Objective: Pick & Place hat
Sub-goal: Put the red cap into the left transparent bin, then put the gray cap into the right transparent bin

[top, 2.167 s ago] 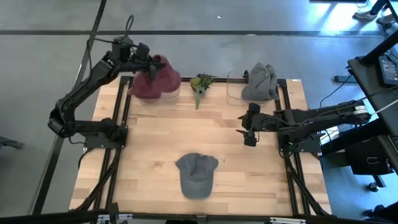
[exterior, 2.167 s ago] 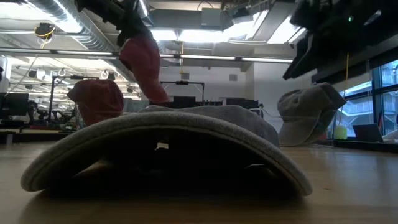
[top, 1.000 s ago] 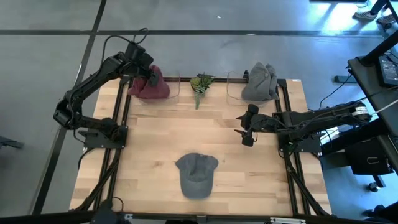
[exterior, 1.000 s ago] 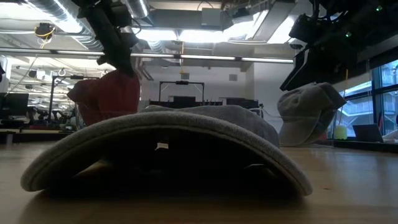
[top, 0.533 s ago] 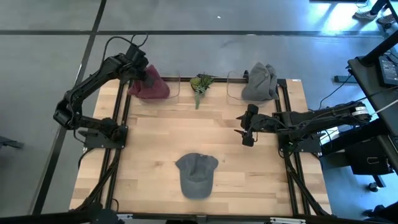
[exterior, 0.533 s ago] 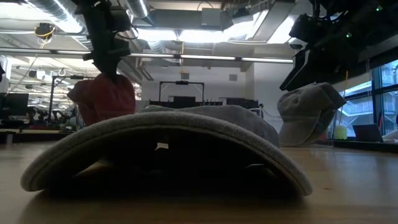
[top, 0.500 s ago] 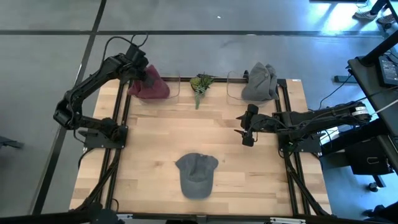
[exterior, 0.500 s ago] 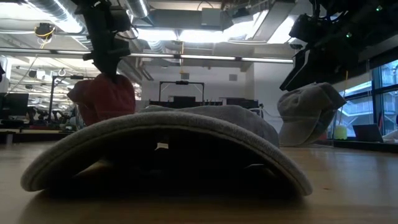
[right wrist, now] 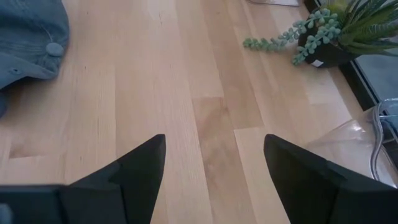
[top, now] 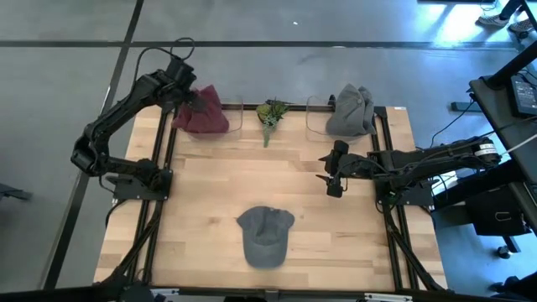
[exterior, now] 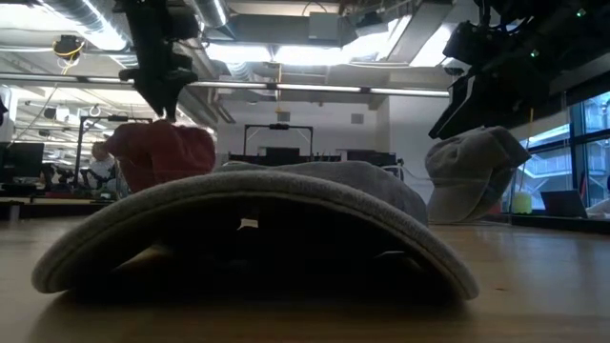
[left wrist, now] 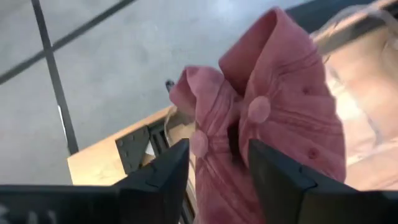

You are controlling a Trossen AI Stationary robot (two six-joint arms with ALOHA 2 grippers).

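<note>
The left tool (top: 190, 94) is positioned at the table's far-left corner, directly over the red hat (top: 204, 113). In the left wrist view its two fingers (left wrist: 155, 180) are spread apart, released, with the red hat (left wrist: 273, 130) lying just beyond them and not gripped. The low view shows this tool (exterior: 164, 105) hanging above the red hat (exterior: 160, 152) with its tip at the crown.

The red hat rests in a clear container (top: 233, 117) at roughly 11 o'clock on the table (top: 210, 193). A small potted plant (top: 271, 113) stands at 12 o'clock, just beside that container. A second clear container (top: 315, 117) at 1 o'clock holds a grey hat (top: 350, 109), which stands upright.

The right tool (top: 332, 178) hovers over the table at about 3 o'clock, well apart from all hats. In the right wrist view its fingers (right wrist: 134, 174) are spread wide and released, with bare wood between them.

A grey cap (top: 264, 235) lies flat at 6 o'clock near the front edge, untouched by either tool. It fills the foreground of the low view (exterior: 257, 229).
</note>
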